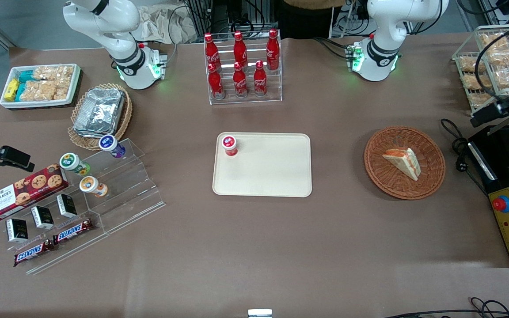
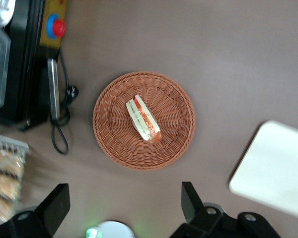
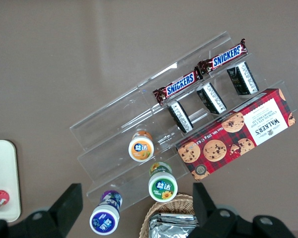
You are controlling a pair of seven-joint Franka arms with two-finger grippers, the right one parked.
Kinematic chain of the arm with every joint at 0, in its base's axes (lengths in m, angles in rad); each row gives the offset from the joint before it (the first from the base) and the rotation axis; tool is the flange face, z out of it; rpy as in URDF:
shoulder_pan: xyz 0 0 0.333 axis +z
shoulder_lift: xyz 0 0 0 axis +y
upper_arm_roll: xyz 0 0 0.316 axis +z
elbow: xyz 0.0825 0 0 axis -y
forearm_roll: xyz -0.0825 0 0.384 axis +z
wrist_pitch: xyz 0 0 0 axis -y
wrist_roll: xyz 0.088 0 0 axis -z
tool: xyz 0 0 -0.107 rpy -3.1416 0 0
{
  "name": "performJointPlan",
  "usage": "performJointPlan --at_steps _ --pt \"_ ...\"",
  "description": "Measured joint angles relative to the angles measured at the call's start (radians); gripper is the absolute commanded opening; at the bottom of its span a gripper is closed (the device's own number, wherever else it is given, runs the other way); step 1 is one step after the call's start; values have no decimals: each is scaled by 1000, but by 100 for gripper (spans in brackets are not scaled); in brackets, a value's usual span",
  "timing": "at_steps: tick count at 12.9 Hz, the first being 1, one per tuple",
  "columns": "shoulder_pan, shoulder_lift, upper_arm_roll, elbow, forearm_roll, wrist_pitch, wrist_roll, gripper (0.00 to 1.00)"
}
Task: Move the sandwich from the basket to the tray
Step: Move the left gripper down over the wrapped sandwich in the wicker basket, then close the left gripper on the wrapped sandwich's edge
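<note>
Wicker basket point(image 2: 144, 120) near the working arm's end of the bench has the sandwich point(image 2: 143, 119) lying in it; jaws spread wide, gripper point(image 2: 124, 206) hovering above, holding nothing.

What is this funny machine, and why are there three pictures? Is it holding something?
These are two robot arms at a table. One picture looks down from the front; the other two come from cameras on the arms' wrists. The working arm's hand hangs open above the basket and holds nothing. In that round brown basket lies a sandwich, a white wedge with orange and green filling. The job is to move it onto the cream tray beside the basket, toward the parked arm's end. A small red-lidded cup already stands on the tray. Red bottles stand farther from the front camera.
</note>
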Motion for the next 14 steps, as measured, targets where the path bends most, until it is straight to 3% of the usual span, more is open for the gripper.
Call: performJointPlan --at_steps 3,8,14 --pt "-3 9 -25 -79 2 51 -268 100" --pt "-3 -48 -75 -440 45 440 -515 100" --pt "3 -54 -85 -701 49 706 -577 100"
